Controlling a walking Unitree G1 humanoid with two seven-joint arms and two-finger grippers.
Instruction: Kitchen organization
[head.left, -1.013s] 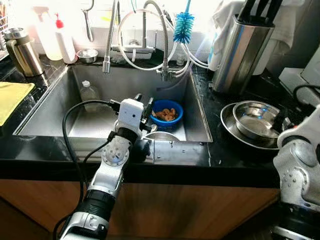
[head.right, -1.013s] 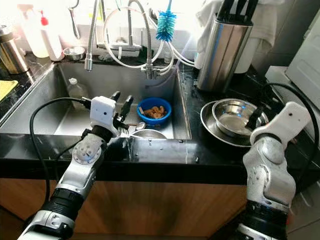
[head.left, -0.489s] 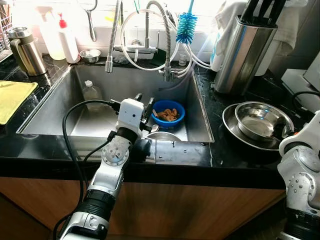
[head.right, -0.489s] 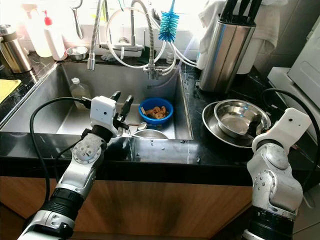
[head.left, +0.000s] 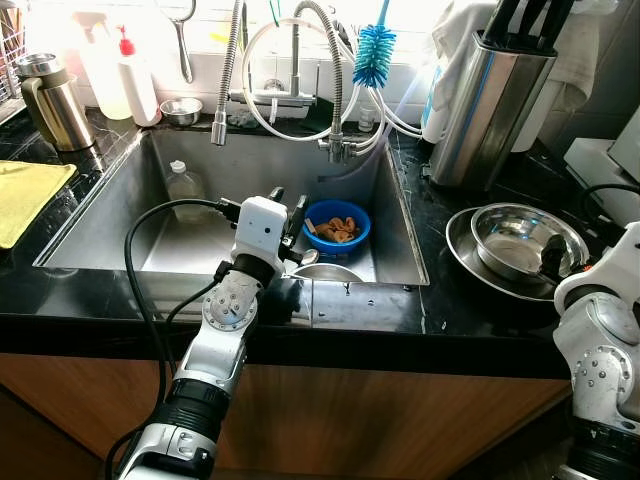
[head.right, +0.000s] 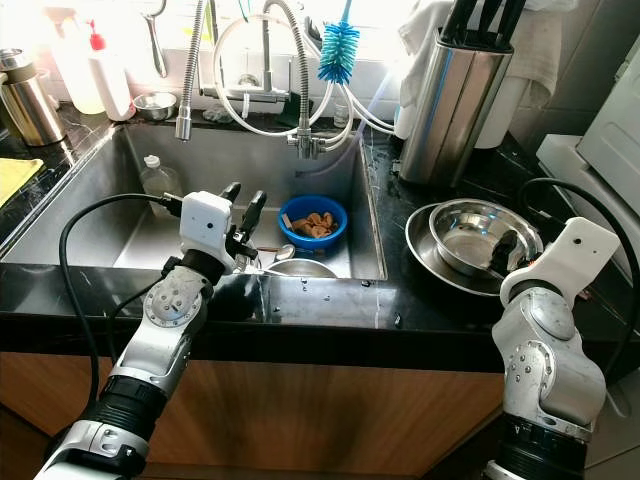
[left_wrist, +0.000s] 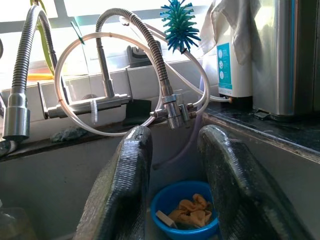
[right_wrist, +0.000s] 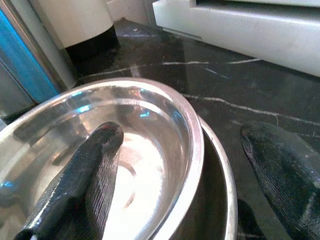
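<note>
My right gripper (right_wrist: 185, 175) straddles the steel bowl's (right_wrist: 192, 145) rim at frame right, fingers apart; left gripper (left_wrist: 172, 190), fingers apart, faces the blue bowl (left_wrist: 186, 212).

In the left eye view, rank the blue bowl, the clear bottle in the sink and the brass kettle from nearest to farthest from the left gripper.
From the left gripper:
1. Blue bowl, just right in the sink.
2. Clear bottle, at the sink's far left.
3. Brass kettle, on the far-left counter.
</note>
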